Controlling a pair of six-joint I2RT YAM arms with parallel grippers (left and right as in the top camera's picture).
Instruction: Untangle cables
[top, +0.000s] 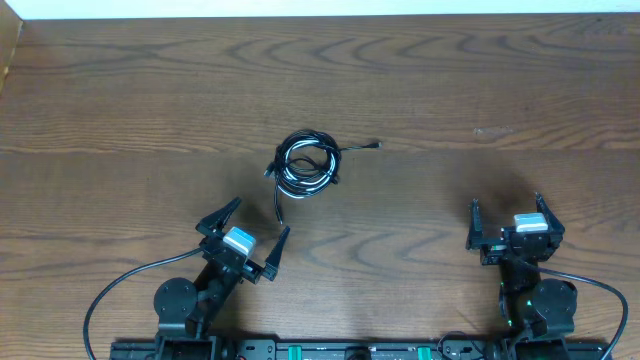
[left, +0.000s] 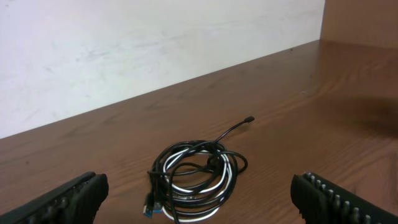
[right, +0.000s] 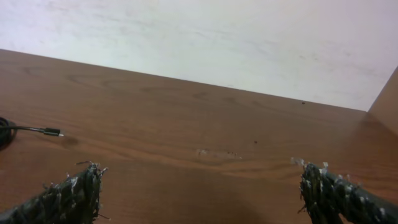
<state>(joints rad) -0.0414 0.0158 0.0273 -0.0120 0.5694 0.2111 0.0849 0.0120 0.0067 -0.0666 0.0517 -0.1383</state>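
The cables (top: 305, 165) lie coiled together in one small bundle at the table's middle: black cords looped with a white one. One black plug end (top: 375, 146) trails right; another strand (top: 277, 205) hangs down toward my left gripper. In the left wrist view the cables (left: 196, 177) sit just ahead, a blue-tipped plug (left: 152, 211) at the near left. My left gripper (top: 255, 228) is open, just below-left of the bundle. At the right, well away from the coil, my right gripper (top: 507, 205) stands open and empty. Its wrist view catches only a plug end (right: 53, 132) at the far left.
Thick black wires (top: 120, 290) run from the left arm base, and another (top: 600, 290) curves from the right base. A pale wall (left: 124, 50) borders the table's far edge. A wooden side panel (left: 360, 22) rises at the right end.
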